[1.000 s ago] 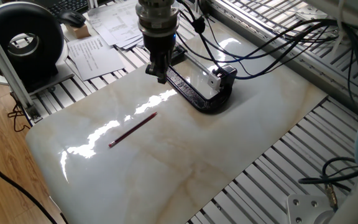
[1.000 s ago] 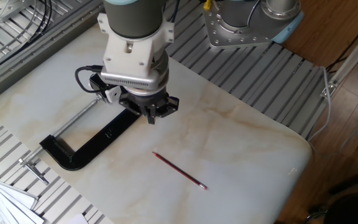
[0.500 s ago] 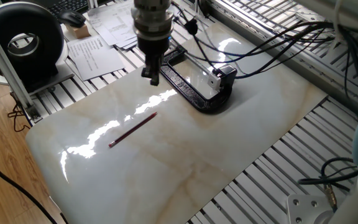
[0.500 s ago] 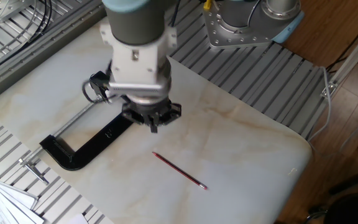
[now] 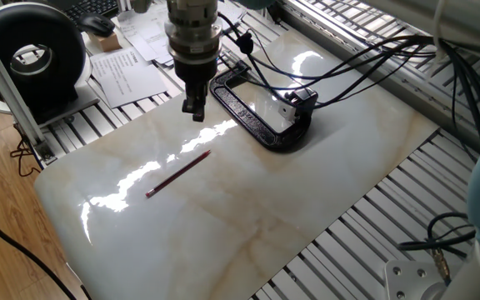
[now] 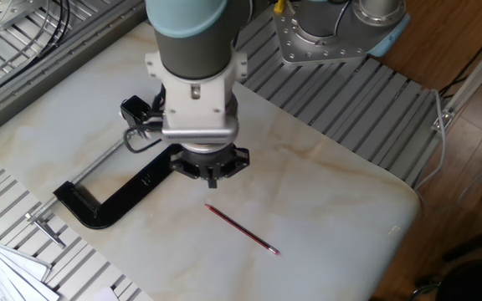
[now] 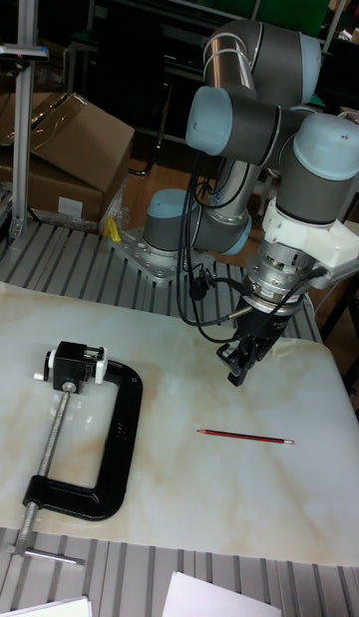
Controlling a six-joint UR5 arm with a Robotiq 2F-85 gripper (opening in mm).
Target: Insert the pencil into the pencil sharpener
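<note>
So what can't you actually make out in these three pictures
- Two-finger end effector: open or shut is unclear; its fingers look too small and dark in every view.
- Small black pencil sharpener with white face: its hole is too small to see.
- Thin dark-red pencil: how sharp its point is cannot be told.
</note>
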